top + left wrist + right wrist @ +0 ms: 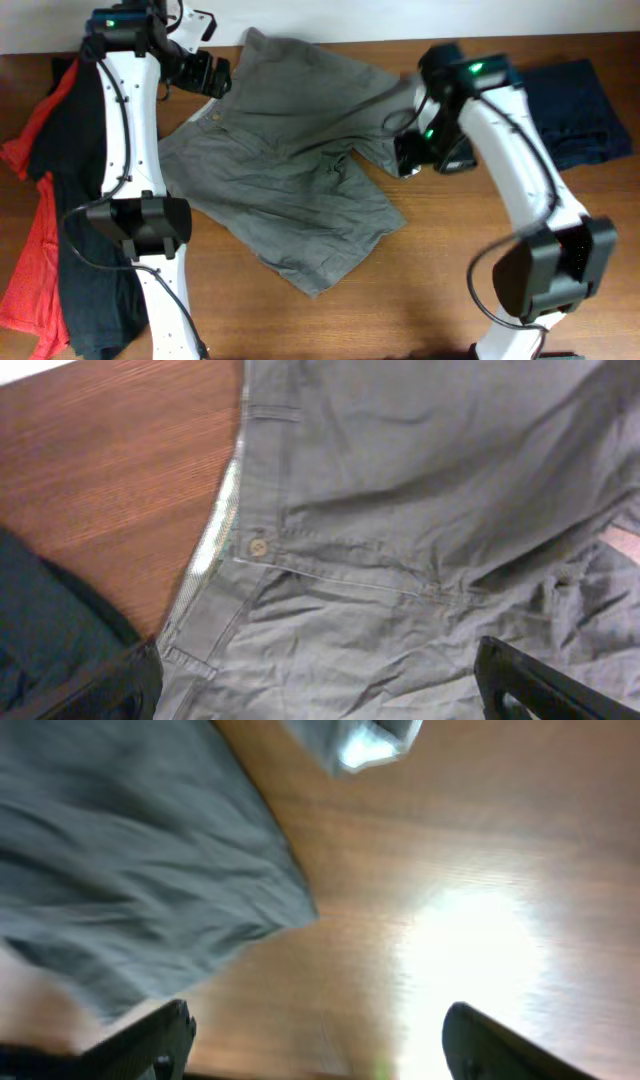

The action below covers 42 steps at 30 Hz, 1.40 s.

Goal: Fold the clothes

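The taupe shorts (290, 170) lie spread and rumpled across the middle of the table, waistband toward the left, one leg folded over at the top. My left gripper (210, 78) hovers open above the waistband; its wrist view shows the button (258, 547), waistband and fly (340, 580) between its spread fingers (320, 685). My right gripper (412, 152) is open and empty at the right edge of the shorts; its wrist view shows the taupe cloth (130, 870) at left and bare wood between its fingers (315, 1040).
Black (85, 200) and red (30, 270) garments are piled at the table's left side. A navy garment (575, 110) lies at the far right. Wooden tabletop (420, 290) shows at the front and right. Glare brightens the wood in the right wrist view (470, 950).
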Available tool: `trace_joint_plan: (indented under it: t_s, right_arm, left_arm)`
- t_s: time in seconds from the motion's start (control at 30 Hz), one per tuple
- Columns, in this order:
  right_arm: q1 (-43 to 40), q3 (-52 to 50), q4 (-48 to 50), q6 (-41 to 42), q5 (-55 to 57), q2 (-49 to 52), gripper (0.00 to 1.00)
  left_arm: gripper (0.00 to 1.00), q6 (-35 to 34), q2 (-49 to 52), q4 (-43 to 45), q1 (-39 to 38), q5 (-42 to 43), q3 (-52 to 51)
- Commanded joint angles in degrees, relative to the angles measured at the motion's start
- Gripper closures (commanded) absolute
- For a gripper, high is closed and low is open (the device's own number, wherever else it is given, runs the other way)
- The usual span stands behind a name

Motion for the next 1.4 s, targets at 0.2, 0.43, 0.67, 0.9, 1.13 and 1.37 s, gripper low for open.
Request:
trace_joint_plan:
  t_s: [0.2, 0.43, 0.67, 0.9, 1.13, 1.37]
  right_arm:
    - [0.39, -25.18, 25.33, -5.31, -10.19, 0.35, 0.23]
    - [0.42, -33.48, 36.04, -5.62, -13.84, 0.39, 0.33]
    - [-0.04, -34.53, 38.56, -5.46, -14.01, 0.42, 0.96]
    - [-9.79, -34.51, 45.77, -7.52, -10.29, 0.42, 0.96]
    - [-20.09, -34.49, 60.98, -10.60, -12.85, 0.42, 0.96]
    - [-20.33, -25.57, 56.11, -13.68, -12.74, 0.33, 0.49]
  left_arm:
    - [0.01, 2.80, -2.38, 0.15, -0.13, 0.92, 0.70]
    - [0.01, 2.80, -2.38, 0.15, -0.35, 0.90, 0.68]
    - [0.01, 2.80, -2.38, 0.11, -0.42, 0.90, 0.68]
    - [0.01, 2.82, -2.38, 0.17, -0.63, 0.90, 0.68]
    - [0.01, 2.82, -2.38, 0.42, -0.76, 0.87, 0.68]
    - [0.01, 2.82, -2.36, 0.13, -0.76, 0.17, 0.68]
